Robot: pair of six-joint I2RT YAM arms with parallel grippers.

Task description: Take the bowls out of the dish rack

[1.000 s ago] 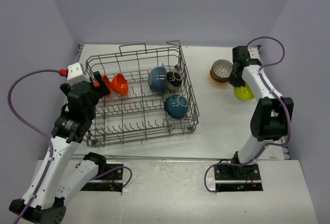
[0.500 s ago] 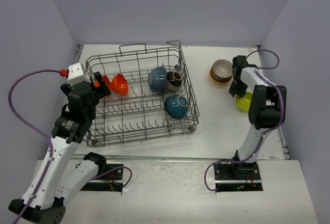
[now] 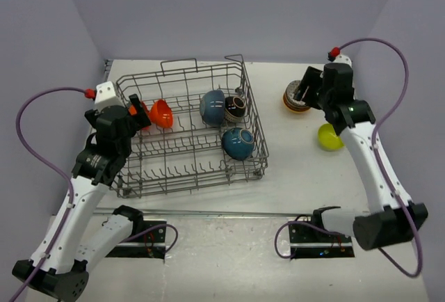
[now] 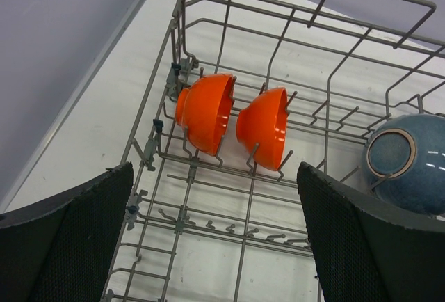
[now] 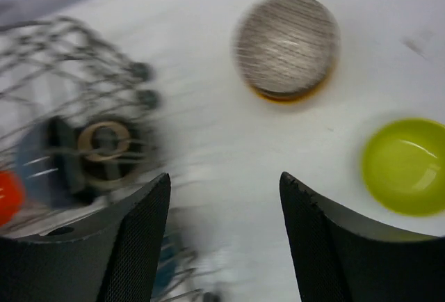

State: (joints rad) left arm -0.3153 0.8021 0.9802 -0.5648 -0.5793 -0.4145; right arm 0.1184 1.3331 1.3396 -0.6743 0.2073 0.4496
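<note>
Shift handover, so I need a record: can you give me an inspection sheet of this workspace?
Surface: white tabletop, no spills seen.
Job's things: large grey wire dish rack holds two orange-red round bowls, two dark blue bowls and a black bowl with cream inside. On the table right of it are an upright lime bowl and a patterned grey bowl upright in an orange-edged bowl.
Clutter: nothing seen.
Grippers: left pincer open, empty, at the rack's left end; right pincer open, empty, above the table.
Cables: purple cables loop off each arm.
Surroundings: plain lilac walls.
</note>
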